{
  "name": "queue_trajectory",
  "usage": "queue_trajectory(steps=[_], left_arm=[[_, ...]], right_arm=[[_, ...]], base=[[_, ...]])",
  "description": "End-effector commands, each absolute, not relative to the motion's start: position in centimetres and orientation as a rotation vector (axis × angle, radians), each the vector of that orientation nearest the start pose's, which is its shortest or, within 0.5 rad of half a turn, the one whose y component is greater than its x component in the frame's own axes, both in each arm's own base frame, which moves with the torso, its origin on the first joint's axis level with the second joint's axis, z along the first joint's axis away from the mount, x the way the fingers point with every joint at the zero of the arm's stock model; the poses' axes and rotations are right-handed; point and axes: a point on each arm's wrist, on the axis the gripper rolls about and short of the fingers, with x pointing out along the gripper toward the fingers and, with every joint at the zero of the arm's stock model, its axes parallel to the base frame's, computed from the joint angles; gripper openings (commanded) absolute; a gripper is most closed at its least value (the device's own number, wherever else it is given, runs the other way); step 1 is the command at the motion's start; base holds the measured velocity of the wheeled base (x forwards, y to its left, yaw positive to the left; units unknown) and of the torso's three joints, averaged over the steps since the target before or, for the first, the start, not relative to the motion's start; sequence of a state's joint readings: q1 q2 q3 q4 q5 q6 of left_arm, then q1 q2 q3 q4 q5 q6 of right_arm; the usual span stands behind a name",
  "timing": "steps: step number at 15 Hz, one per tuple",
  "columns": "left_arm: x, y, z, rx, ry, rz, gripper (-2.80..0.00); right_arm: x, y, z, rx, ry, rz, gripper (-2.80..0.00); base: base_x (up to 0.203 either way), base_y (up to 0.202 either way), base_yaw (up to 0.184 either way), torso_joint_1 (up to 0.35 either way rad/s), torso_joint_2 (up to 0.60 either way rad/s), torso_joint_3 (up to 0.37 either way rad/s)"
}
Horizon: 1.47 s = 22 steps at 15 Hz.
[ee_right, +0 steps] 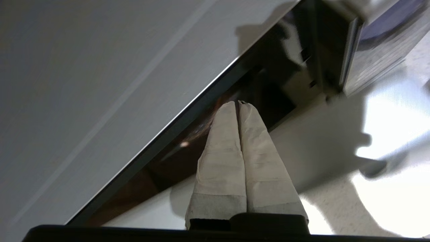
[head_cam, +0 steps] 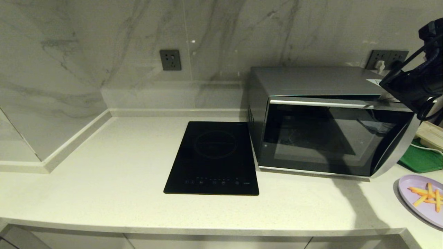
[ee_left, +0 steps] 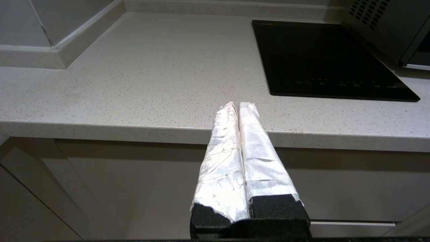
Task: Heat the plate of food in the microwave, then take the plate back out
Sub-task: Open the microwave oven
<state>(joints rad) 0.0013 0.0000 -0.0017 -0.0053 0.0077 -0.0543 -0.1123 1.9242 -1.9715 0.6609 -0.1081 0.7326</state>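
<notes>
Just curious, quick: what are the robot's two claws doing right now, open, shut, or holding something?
Left gripper: shut, empty, parked at the counter's front edge.
Right gripper: shut, empty, up by the microwave door's top edge.

I see a silver microwave [head_cam: 322,117] with a dark glass door, and a pale lilac plate of food [head_cam: 420,200] with orange-yellow fries at the surface's right edge. The surface [head_cam: 104,180] is speckled off-white, the hob [head_cam: 214,159] flat black, the tray [head_cam: 420,160] green, the wall [head_cam: 104,45] grey-veined marble.
</notes>
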Motion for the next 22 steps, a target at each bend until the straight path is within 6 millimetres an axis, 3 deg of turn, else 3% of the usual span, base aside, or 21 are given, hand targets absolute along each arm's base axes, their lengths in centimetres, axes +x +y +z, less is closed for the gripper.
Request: queue_trajectory(steps=[1, 7, 17, 22], left_arm=[[-2.3, 0.0, 7.7, -0.055, -0.008, 0.009, -2.80], [-2.3, 0.0, 7.7, -0.055, -0.008, 0.009, -2.80], [-2.3, 0.0, 7.7, -0.055, -0.008, 0.009, -2.80], [-2.3, 0.0, 7.7, -0.055, -0.008, 0.009, -2.80]], right_arm=[[36.2, -5.2, 29.6, 0.715, 0.533, -0.462, -2.80], [34.5, -4.8, 30.5, 0.685, 0.596, -0.419, -2.80], [29.0, -3.8, 33.3, 0.630, 0.672, -0.364, -2.80], [26.8, -3.4, 33.6, 0.635, 0.760, -0.340, -2.80]], base=[[0.000, 0.000, 0.000, 0.000, 0.00, 0.000], [0.000, 0.000, 0.000, 0.000, 0.00, 0.000], [0.000, 0.000, 0.000, 0.000, 0.00, 0.000], [0.000, 0.000, 0.000, 0.000, 0.00, 0.000]])
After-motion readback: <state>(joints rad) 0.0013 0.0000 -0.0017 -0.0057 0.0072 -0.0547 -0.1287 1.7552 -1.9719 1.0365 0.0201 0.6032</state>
